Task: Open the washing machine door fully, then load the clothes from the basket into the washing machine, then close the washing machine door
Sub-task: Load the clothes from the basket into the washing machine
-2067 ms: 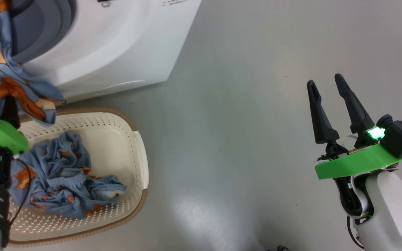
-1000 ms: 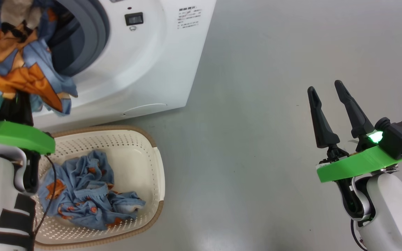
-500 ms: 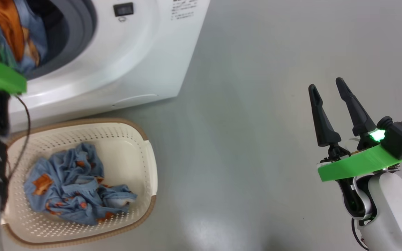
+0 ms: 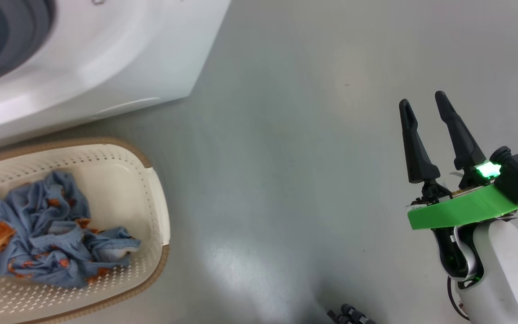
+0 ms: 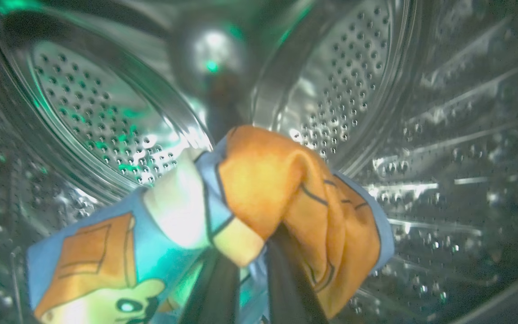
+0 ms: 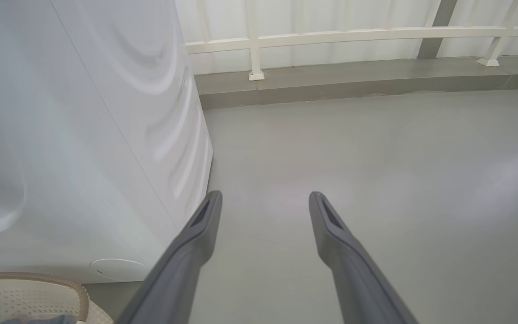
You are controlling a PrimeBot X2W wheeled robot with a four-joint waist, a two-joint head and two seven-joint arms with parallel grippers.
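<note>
Holding my left gripper deep inside the drum, pinched tight on 1 bear-print garment; right gripper hovers spread wide, empty, above the floor

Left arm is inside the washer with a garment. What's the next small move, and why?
Probably open the left end effector and let the garment drop: it is shut on the bear-print fabric with the perforated drum all around, so the piece looks well inside. More clothes wait in the basket.
</note>
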